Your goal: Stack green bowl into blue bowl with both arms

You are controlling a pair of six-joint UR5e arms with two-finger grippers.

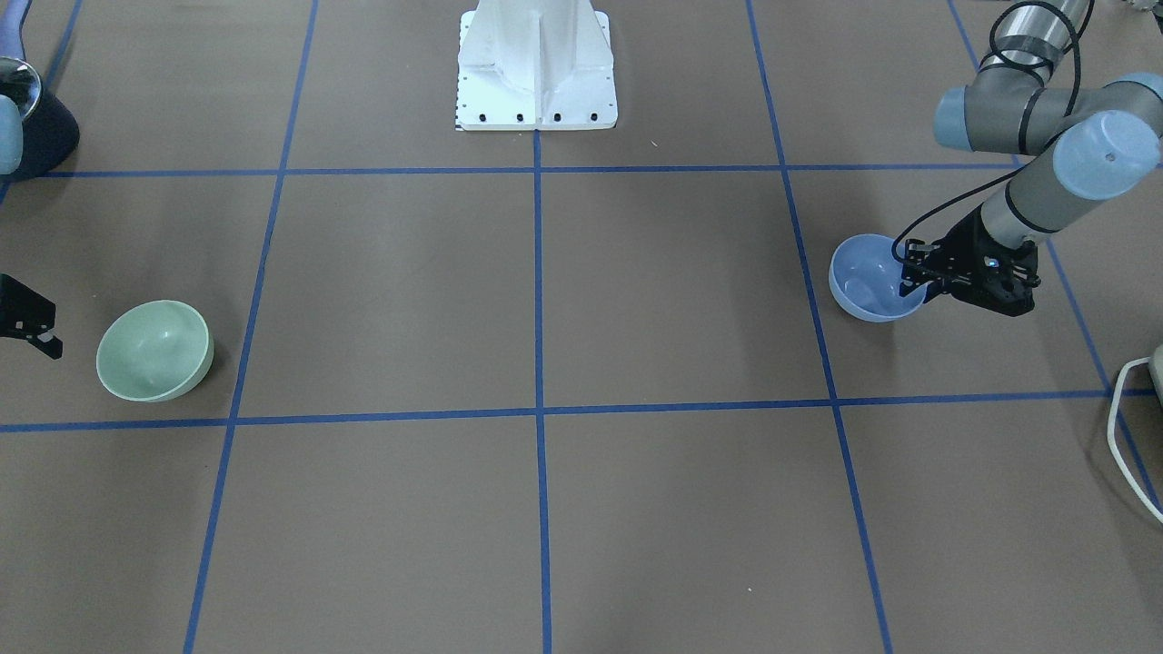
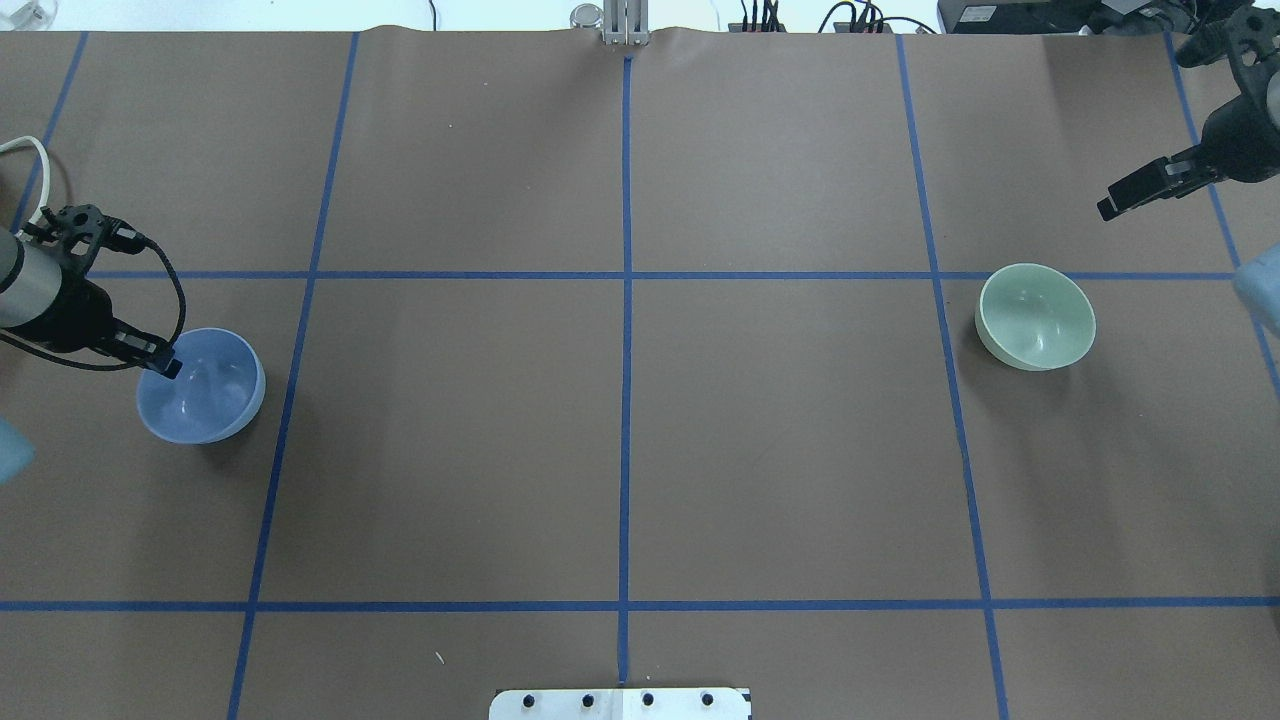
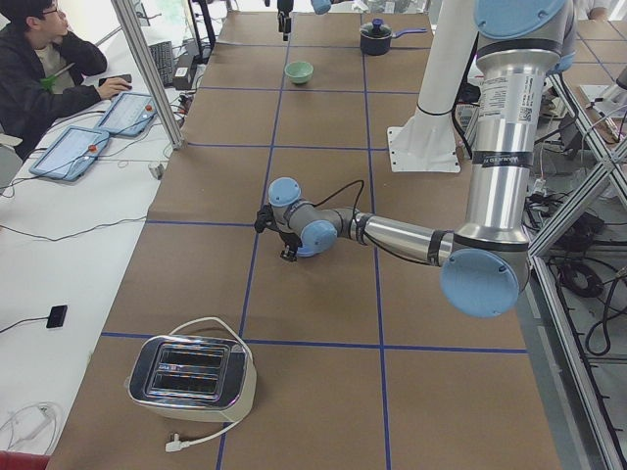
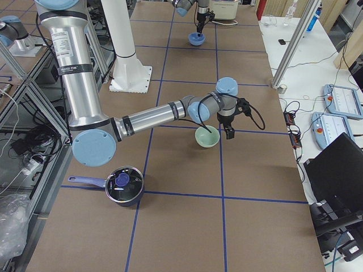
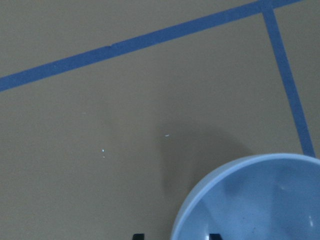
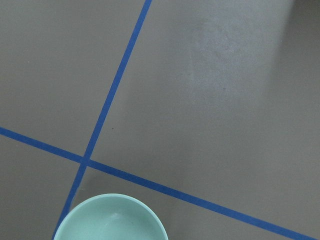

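Listed from the table end on the robot's left, going outward:

1. Toaster (image 3: 191, 377): silver, at the near end of the brown table (image 2: 620, 450), with its white cord beside it.
2. Left gripper (image 2: 165, 366): low at the edge of the blue bowl. In your left wrist view the fingertips (image 5: 215, 236) are spread. One sits inside the rim and one outside it, with the rim between them and not pinched.
3. Blue bowl (image 2: 205, 395): upright on the table, on the robot's left side.
4. White pedestal (image 1: 536, 64): mid-table, at the robot's edge.
5. Green bowl (image 2: 1037, 318): upright on the table, on the robot's right side. It is well apart from the blue bowl and just beside a crossing of blue tape lines.
6. Right gripper (image 2: 1108, 207): in the air near the green bowl, not touching it. You cannot tell whether its fingers are spread or together.
7. Pot (image 4: 123, 186): dark and lidded, with a blue handle, at the far end.
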